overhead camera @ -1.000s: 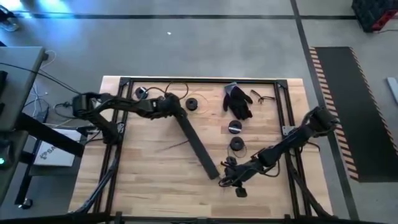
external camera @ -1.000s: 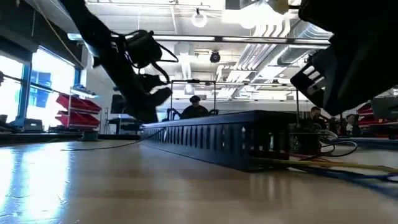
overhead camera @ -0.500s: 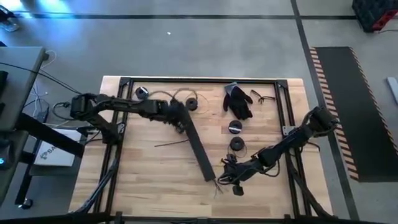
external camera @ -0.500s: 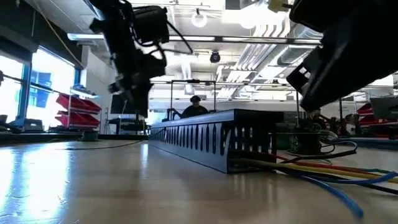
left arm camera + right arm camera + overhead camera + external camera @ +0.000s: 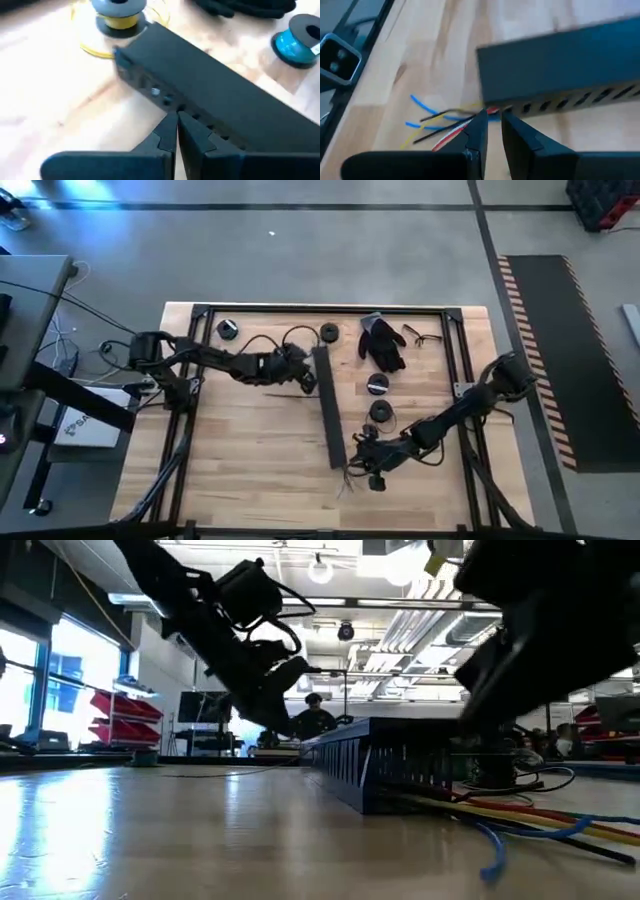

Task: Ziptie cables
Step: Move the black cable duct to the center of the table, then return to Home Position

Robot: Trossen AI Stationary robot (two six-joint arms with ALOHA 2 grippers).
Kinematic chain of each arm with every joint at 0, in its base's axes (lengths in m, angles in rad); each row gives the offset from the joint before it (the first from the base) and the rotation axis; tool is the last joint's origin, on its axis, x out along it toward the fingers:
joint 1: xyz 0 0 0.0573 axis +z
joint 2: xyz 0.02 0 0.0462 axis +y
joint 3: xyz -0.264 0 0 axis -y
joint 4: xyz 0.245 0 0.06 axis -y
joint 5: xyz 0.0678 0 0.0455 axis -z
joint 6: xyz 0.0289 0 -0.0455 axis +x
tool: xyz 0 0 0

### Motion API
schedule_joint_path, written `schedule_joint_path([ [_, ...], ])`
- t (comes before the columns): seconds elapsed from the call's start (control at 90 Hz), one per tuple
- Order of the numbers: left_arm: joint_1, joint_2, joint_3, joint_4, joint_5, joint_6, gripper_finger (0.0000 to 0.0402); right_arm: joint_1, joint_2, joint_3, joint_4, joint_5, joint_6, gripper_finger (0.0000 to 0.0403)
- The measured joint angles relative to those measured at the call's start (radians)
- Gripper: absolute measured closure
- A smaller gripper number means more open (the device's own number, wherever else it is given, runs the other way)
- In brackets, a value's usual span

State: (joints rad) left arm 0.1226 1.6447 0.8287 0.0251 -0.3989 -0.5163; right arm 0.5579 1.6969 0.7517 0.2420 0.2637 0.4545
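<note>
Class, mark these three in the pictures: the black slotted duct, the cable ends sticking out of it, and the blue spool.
black slotted duct point(image 5: 329, 405): high view, mid-length of its top.
cable ends point(image 5: 520, 825): low view, blue wire's bend.
blue spool point(image 5: 296, 44): left wrist view, blue winding.

The high view looks straight down on the whole counter point(image 5: 240, 450), with the long black duct point(image 5: 329, 408) near its middle. The low view sits at counter height just off the duct's point(image 5: 400, 765) near end, facing level along it into the room. Each wrist view looks forward past its own end effector, close to the duct: the left end effector point(image 5: 177, 132) at one end, the right end effector point(image 5: 491, 132) at the other. All four views share the duct.
</note>
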Motion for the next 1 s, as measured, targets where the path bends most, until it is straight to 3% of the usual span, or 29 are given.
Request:
schedule_joint_path([
  [0.289,-0.145,-0.14,0.019,-0.155,-0.045,-0.031,0.0402,0.02,-0.072,0.0,0.004,0.087,-0.027,0.0364],
  [0.667,-0.385,-0.093,0.019,-0.131,-0.13,-0.221,0.0402,-0.025,-0.083,0.0,-0.046,0.155,0.004,0.0364],
  [0.811,-0.449,-0.131,0.018,-0.131,-0.149,-0.217,0.0402,-0.026,-0.241,-0.003,-0.224,0.164,-0.061,0.0364],
  [1.0,-0.483,-0.331,0.019,-0.29,-0.247,-0.191,0.0402,-0.04,-0.611,-0.103,-0.432,0.133,-0.144,0.037],
])
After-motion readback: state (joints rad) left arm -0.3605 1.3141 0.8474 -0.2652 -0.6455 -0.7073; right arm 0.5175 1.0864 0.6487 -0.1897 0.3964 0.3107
